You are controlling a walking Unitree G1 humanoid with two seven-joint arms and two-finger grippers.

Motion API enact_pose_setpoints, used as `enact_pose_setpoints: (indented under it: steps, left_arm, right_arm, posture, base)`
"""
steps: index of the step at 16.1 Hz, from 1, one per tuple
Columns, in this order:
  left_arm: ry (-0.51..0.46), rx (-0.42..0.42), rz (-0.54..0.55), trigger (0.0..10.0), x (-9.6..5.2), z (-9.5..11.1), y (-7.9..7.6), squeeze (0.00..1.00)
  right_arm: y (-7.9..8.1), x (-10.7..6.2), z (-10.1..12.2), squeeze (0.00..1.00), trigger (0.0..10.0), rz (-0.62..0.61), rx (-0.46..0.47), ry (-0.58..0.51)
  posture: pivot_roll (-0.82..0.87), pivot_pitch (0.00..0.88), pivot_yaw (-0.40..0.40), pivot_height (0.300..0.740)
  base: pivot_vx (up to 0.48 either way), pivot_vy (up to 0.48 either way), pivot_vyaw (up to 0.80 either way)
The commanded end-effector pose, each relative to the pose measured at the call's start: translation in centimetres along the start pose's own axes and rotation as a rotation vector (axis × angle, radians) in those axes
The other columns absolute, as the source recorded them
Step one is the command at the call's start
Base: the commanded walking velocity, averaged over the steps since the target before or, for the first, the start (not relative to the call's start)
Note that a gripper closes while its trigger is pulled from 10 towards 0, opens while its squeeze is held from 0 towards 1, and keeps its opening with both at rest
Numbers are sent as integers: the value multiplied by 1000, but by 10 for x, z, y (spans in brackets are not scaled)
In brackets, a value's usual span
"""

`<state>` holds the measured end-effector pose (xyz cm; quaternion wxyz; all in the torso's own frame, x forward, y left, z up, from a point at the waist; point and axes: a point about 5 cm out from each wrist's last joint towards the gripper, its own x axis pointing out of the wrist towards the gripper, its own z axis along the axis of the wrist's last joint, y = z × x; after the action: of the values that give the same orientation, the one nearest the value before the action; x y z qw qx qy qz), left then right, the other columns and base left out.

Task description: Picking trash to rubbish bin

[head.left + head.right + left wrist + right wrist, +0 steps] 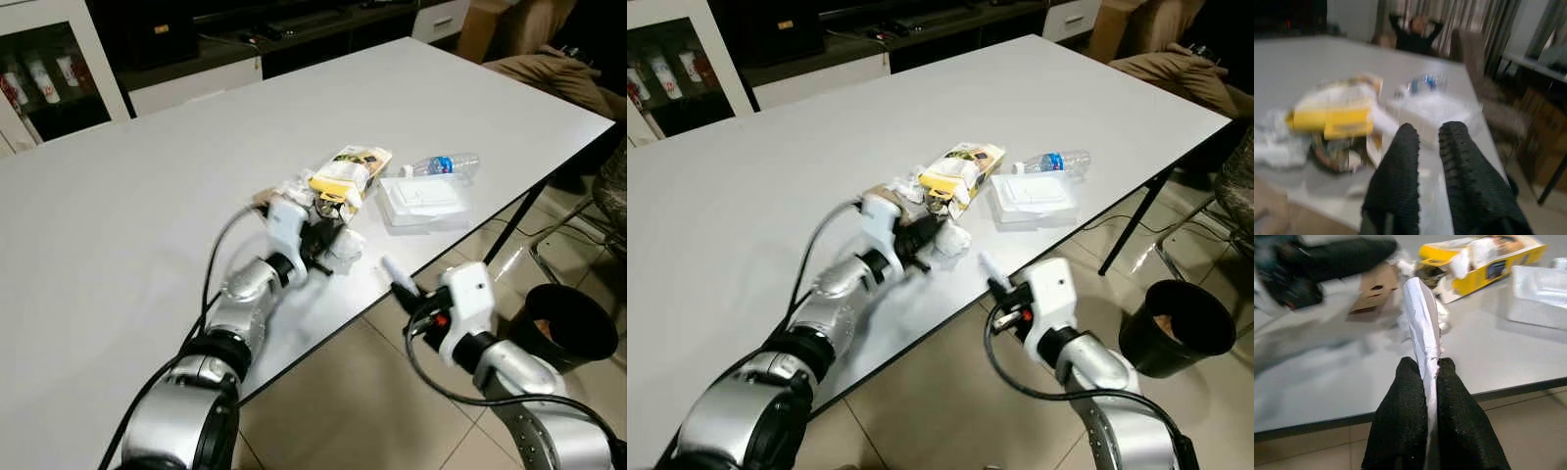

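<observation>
A pile of trash lies near the white table's (pixel 147 196) front edge: a torn yellow carton (pixel 348 174), a crumpled white tissue (pixel 345 250), a brown cardboard scrap (pixel 261 197), a white lidded container (pixel 423 199) and a plastic bottle (pixel 443 164). My left gripper (pixel 328 240) is moving over the table beside the tissue and just before the carton (pixel 1332 117); its fingers (pixel 1400 161) stand slightly open with nothing between them. My right gripper (pixel 397 279) hangs just off the table's front edge, shut on a strip of white paper (pixel 1422 318). The black rubbish bin (pixel 566 328) stands on the floor to the right.
A black table leg (pixel 514 220) comes down between the table edge and the bin. A chair frame (pixel 588 225) stands at the far right, with brown fabric (pixel 549 73) behind the table corner. A glass cabinet (pixel 44 69) is at the back left. Tiled floor lies below my right arm.
</observation>
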<state>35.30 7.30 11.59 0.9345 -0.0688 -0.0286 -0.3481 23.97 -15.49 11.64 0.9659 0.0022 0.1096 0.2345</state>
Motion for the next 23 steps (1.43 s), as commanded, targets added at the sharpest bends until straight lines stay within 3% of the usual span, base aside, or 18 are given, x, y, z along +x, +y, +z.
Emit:
enact_pose_setpoints:
  steps: [1,4,5,7,13,16,23]
  left_arm:
    - [-36,-3,-16,0,-2,2,-2,0]
    - [-22,39,12,0,-6,-3,-4,0]
    - [-15,68,61,10000,-7,-2,0,0]
    - [-12,108,107,10000,-8,2,3,0]
    - [71,173,237,10000,-24,-10,11,0]
    - [97,186,240,10000,-21,-11,10,0]
    - [111,211,255,10000,-14,-6,9,0]
  right_arm:
    - [-3,0,3,0,0,-18,0,-20]
    - [0,3,1,0,0,-29,-11,-22]
    - [-2,4,2,0,0,-66,-35,-26]
    - [-11,3,0,0,10000,-156,-91,-9]
    - [-17,3,4,0,10000,-245,-138,-44]
    - [-18,5,4,0,10000,-246,-149,-42]
    - [-16,7,4,0,10000,-241,-158,-41]
  posture:
    - [-246,22,-4,740]
    - [-241,22,-7,740]
    - [-237,24,2,740]
    - [-236,25,8,740]
    - [-233,23,-11,740]
    - [-236,21,-13,740]
    - [-240,26,-5,740]
  base:
    - [0,0,0]
    - [0,0,0]
    - [0,0,0]
    - [0,0,0]
    - [0,0,0]
    - [0,-95,0]
    - [0,-477,0]
